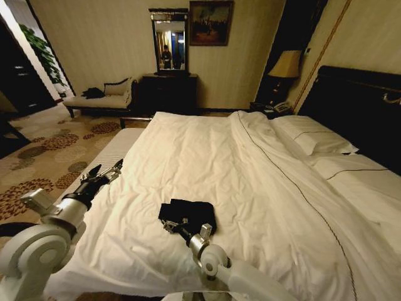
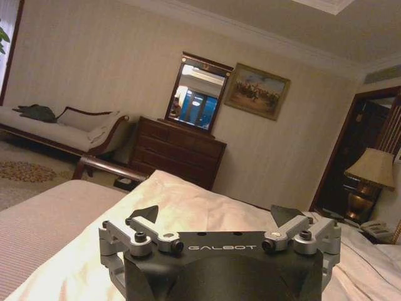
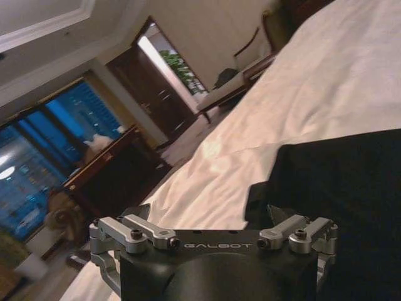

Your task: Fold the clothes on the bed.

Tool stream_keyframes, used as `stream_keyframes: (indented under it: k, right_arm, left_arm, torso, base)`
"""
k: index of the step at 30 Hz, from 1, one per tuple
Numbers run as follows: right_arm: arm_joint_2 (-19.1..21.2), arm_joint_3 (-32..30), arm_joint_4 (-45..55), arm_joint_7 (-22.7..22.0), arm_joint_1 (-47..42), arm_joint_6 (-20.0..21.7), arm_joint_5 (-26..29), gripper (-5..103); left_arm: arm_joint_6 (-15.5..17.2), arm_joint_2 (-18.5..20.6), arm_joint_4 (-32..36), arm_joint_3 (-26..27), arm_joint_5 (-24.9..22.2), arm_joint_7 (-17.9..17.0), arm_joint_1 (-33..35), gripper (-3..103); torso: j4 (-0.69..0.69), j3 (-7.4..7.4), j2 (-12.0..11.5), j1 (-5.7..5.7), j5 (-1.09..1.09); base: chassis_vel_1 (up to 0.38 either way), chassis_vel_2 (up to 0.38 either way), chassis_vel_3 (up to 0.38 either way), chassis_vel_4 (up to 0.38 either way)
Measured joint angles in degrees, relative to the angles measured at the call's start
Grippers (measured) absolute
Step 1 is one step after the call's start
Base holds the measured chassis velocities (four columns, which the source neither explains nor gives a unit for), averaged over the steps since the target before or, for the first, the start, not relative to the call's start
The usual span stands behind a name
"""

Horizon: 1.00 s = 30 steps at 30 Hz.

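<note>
Across the room the bed (image 1: 263,188) takes up most of the floor — white duvet rumpled, pillows (image 1: 313,135) stacked against a tall dark headboard (image 1: 357,100), its long side running left to right in front of the robot. Beyond its far side stand a dark dresser (image 1: 168,93) with a mirror (image 1: 170,41) above, a framed painting (image 1: 211,22) beside that, and a pale chaise (image 1: 100,99) to the left on patterned carpet (image 1: 44,157). A lamp (image 1: 286,64) stands by the headboard.

On the duvet near the robot's edge lies the T-shirt (image 1: 191,213), a small black bundle, already gathered into a compact, roughly squarish shape; its lettering cannot be made out, and no clear long axis shows.

The right claw (image 1: 170,224) sits at the near edge of the T-shirt, touching the black cloth — its right wrist view shows the fingers spread, one tip (image 3: 276,213) over the fabric. The left claw (image 1: 106,170) hangs over the bed's left edge, well apart from the T-shirt, its fingers (image 2: 145,214) wide apart and holding nothing.
</note>
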<state>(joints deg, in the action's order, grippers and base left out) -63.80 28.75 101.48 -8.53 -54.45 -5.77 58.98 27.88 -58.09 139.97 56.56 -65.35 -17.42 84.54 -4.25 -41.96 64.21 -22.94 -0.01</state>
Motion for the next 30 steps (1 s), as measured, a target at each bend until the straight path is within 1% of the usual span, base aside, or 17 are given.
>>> stream_keyframes:
  k: [3,7,10,12,13,16,17,19,21,23,24,28,30]
  right_arm:
    - [0.43,1.29,0.23,0.84,0.16,-0.1,-0.62,100]
    - [1.22,1.49,1.46,2.6,-0.19,-1.68,-1.73,100]
    - [1.62,-1.65,2.08,5.18,0.02,-3.34,-0.12,100]
    - [0.54,-4.35,0.55,5.49,1.09,-4.06,2.78,100]
    - [0.54,-4.35,0.55,5.49,1.09,-4.06,2.78,100]
    - [-2.69,-6.91,-3.59,2.11,3.32,-4.21,6.87,100]
    - [-3.69,-7.12,-5.13,1.35,4.0,-4.15,7.29,100]
    - [-4.34,-7.04,-6.18,0.92,4.47,-3.86,7.44,100]
    - [-5.72,-5.71,-8.18,-0.09,5.72,-3.08,7.67,100]
    - [-7.27,-3.18,-10.59,-1.18,7.31,-2.1,7.68,100]
    - [-7.27,-3.18,-10.59,-1.18,7.31,-2.1,7.68,100]
    - [-9.5,1.21,-12.6,-3.08,9.45,-0.16,7.4,100]
    - [-9.79,2.1,-12.73,-3.28,9.79,0.15,7.27,100]
  left_arm:
    - [0.0,-0.01,0.05,0.39,-0.02,-0.01,0.01,100]
    - [-0.02,0.08,-0.05,1.05,-0.2,-0.01,0.0,100]
    - [-0.09,0.15,-0.31,1.36,-0.31,-0.02,0.0,100]
    - [-0.12,0.08,-0.38,1.33,-0.27,-0.02,0.01,100]
    - [-0.12,0.08,-0.38,1.33,-0.27,-0.02,0.01,100]
    - [-0.13,-0.16,-0.37,0.74,0.07,-0.03,-0.01,100]
    - [-0.13,-0.2,-0.29,0.58,0.23,-0.03,-0.01,100]
    - [-0.13,-0.21,-0.23,0.5,0.33,-0.03,0.0,100]
    - [-0.13,-0.22,-0.05,0.49,0.43,-0.05,0.12,100]
    - [-0.11,-0.21,0.23,0.89,0.45,-0.08,0.43,100]
    - [-0.11,-0.21,0.23,0.89,0.45,-0.08,0.43,100]
    - [-0.08,-0.21,0.7,2.56,0.26,-0.11,1.31,100]
    - [-0.09,-0.21,0.79,2.97,0.14,-0.11,1.46,100]
  torso:
    - [0.0,0.0,0.0,0.0,0.0]
    - [0.0,0.0,0.0,0.0,0.01]
    - [-0.01,0.0,0.0,0.0,0.01]
    - [-0.01,0.0,0.0,0.0,0.0]
    - [-0.01,0.0,0.0,0.0,0.0]
    - [0.0,0.0,0.0,-0.01,0.0]
    - [0.0,-0.01,0.0,-0.01,0.01]
    - [0.0,0.0,0.0,-0.01,0.01]
    - [-0.01,0.0,0.0,-0.01,0.0]
    - [0.01,0.0,0.0,0.0,0.01]
    - [0.01,0.0,0.0,0.0,0.01]
    - [0.0,0.0,-0.01,-0.01,0.0]
    - [0.0,0.0,-0.01,-0.01,0.0]
  base:
    - [0.0,0.0,0.0,0.0]
    - [0.0,0.0,0.0,0.0]
    - [0.0,0.0,0.0,0.0]
    - [0.0,0.0,0.0,0.0]
    - [0.0,0.0,0.0,0.0]
    - [0.0,0.0,0.0,0.0]
    - [0.0,0.0,0.0,0.0]
    - [0.0,0.0,0.0,0.0]
    - [0.0,0.0,0.0,0.0]
    - [0.0,0.0,0.0,0.0]
    - [0.0,0.0,0.0,0.0]
    - [0.0,0.0,0.0,0.0]
    - [0.0,0.0,0.0,0.0]
